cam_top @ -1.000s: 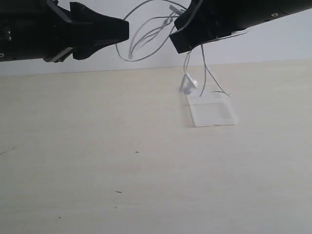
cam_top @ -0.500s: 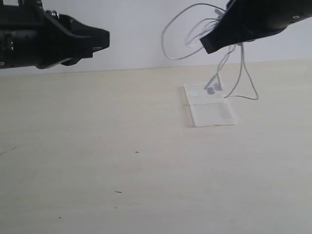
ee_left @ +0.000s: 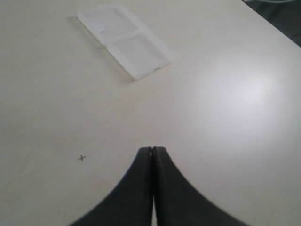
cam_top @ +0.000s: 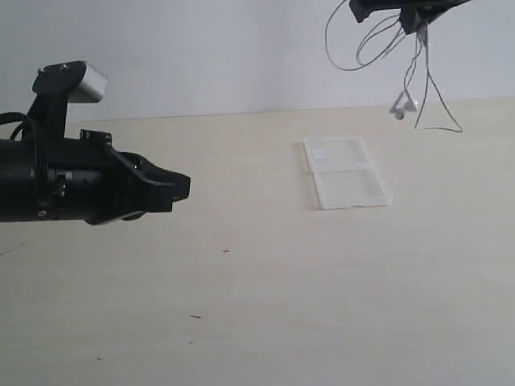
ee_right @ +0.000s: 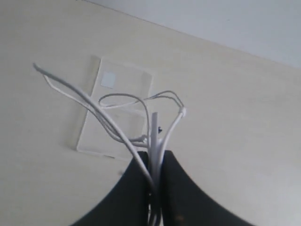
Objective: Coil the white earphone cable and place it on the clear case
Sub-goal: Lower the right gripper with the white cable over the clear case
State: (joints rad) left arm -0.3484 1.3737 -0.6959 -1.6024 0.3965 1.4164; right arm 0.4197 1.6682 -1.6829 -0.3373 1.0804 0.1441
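The white earphone cable [cam_top: 378,40] hangs in loose loops from my right gripper [cam_top: 418,18] at the top right of the exterior view, high above the table; its earbuds [cam_top: 400,104] dangle below. In the right wrist view the gripper [ee_right: 155,157] is shut on several strands of the cable [ee_right: 113,125]. The clear case [cam_top: 346,173] lies flat on the table, with a white square in its far-left corner [ee_right: 109,79]; it also shows in the left wrist view [ee_left: 124,40]. My left gripper [cam_top: 181,186] is shut and empty, low on the left [ee_left: 152,151], well apart from the case.
The pale wooden table [cam_top: 257,305] has a small cross mark [cam_top: 226,251] and a few dark specks [cam_top: 195,317]. A white wall [cam_top: 217,56] rises behind it. In the left wrist view the table edge shows at one corner [ee_left: 277,28].
My right gripper has moved right with the cable, taking the earbuds off the case area. My left gripper has dropped, no longer near the cable.
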